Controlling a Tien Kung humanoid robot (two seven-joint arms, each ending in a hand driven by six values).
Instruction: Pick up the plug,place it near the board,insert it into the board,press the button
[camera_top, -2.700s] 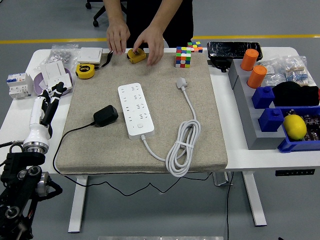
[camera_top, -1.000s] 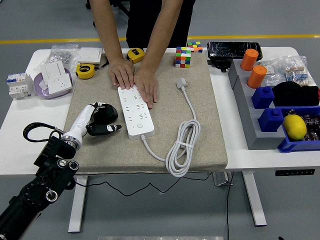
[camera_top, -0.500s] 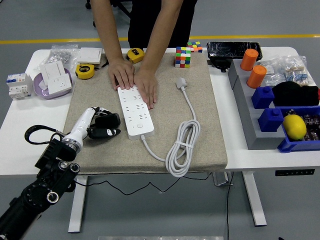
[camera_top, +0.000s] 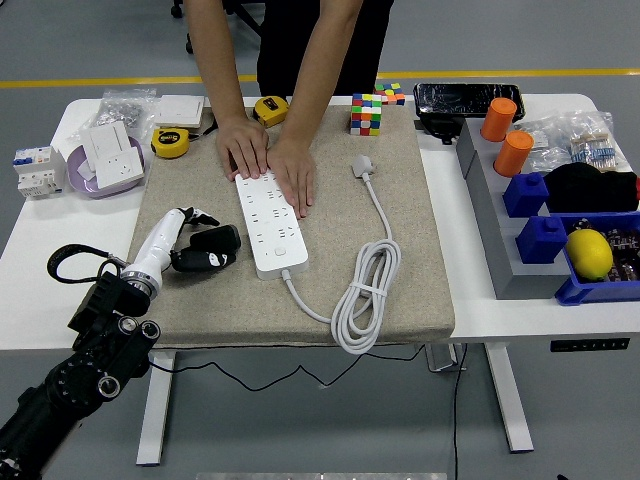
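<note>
Grasping the plug is the step in hand, as I judge it. Nearest to the camera, the left hand (camera_top: 190, 243) lies on the beige mat (camera_top: 400, 200), just left of the white board (camera_top: 270, 221). Its fingers (camera_top: 215, 259) are clenched around the black plug (camera_top: 214, 238), which seems not lifted off the mat. The right hand is not visible. Farther, at the far end of the board, a person's hands (camera_top: 270, 160) press flat on it and keep it steady on the desk (camera_top: 440, 300). Next, the plug should be lifted and carried right, beside the sockets of the board.
</note>
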